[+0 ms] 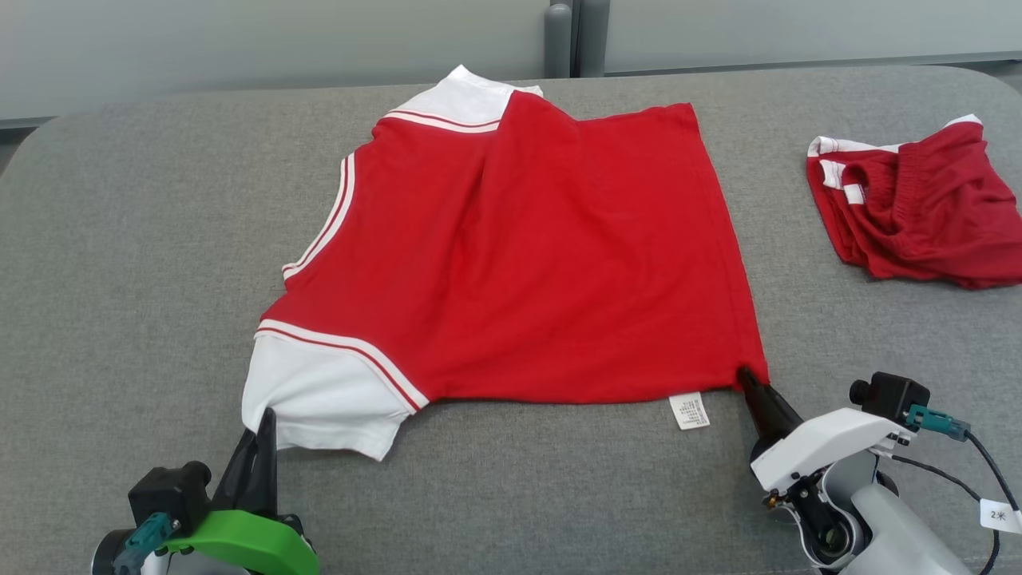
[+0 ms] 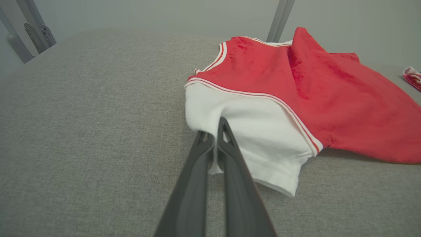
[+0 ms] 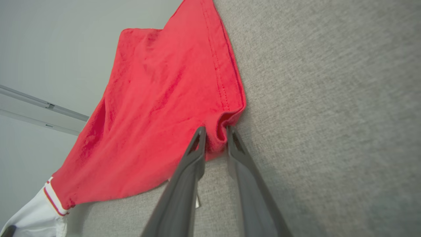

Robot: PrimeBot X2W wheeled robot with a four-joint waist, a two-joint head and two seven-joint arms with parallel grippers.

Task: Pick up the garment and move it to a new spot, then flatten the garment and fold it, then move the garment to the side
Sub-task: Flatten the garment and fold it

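Garment (image 1: 519,255): red-and-white shirt, flat on grey surface (image 1: 120,279).
Left end effector (image 2: 212,128): clenched on white sleeve (image 2: 256,131).
Right end effector (image 3: 215,130): straddling red hem corner (image 3: 232,110); hold unclear.

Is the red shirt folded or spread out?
Spread out. The red shirt lies flat on the grey surface, both white sleeves at its left end; only one crease runs near the far sleeve.

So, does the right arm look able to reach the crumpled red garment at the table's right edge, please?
Probably: only bare table separates the right pincer from the crumpled garment, though it must first release the red shirt.
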